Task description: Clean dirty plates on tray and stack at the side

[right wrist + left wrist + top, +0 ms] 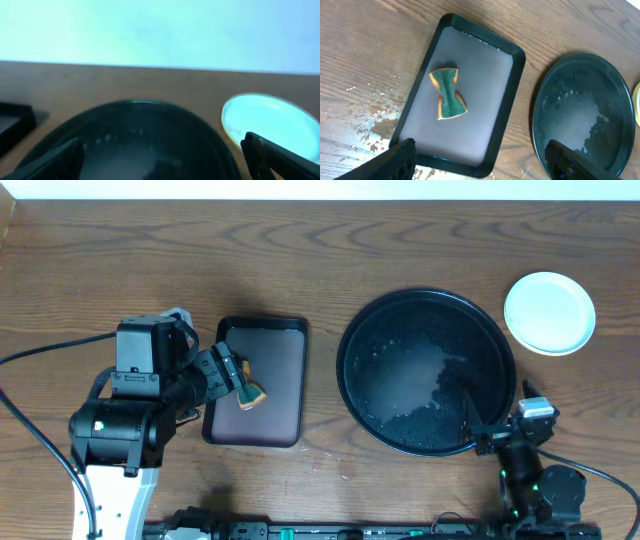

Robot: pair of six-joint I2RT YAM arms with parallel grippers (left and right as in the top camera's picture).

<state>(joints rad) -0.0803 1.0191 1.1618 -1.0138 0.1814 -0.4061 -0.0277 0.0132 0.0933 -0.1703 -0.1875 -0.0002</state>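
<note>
Note plates (550,312) stacked on the bare table just beside the tray (390,350), off its far-right rim. Top one pale and clean-looking; count not readable. Find tray wet and holding no plate, so judge cleaning and stacking done. See sponge (448,94) lying loose in the small rectangular tray (485,60), probably set there to keep wet off the wood. Read left gripper (230,372) above it, fingers spread wide, holding nothing. Read right gripper (492,436) at the tray's near rim, likewise wide apart and empty.
</note>
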